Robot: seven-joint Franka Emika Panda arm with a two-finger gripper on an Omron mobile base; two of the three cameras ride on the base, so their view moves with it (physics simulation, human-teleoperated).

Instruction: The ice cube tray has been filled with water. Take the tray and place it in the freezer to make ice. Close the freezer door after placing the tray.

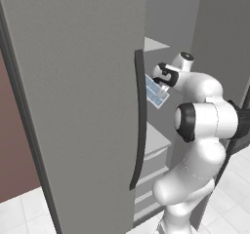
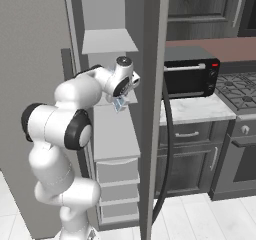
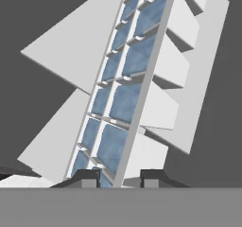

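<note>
One ice cube tray (image 3: 124, 86) with two rows of cells, each holding pale blue water (image 3: 125, 100), hangs tilted inside the open freezer (image 2: 107, 49) among its white shelves (image 2: 109, 40), above the drawers (image 2: 117, 171). The gripper (image 3: 117, 179) has its jaws clenched narrowly on the tray's near end. One toaster oven (image 2: 191, 77) sits on the counter (image 2: 197, 109) beside the freezer.

Arm bent, reaching forward (elbow high); gripper (image 3: 116, 179) fingers clamped on ice cube tray (image 3: 124, 93).

The pincer (image 3: 116, 179) grips the ice cube tray (image 3: 124, 86) before white freezer shelves (image 3: 71, 56).
</note>
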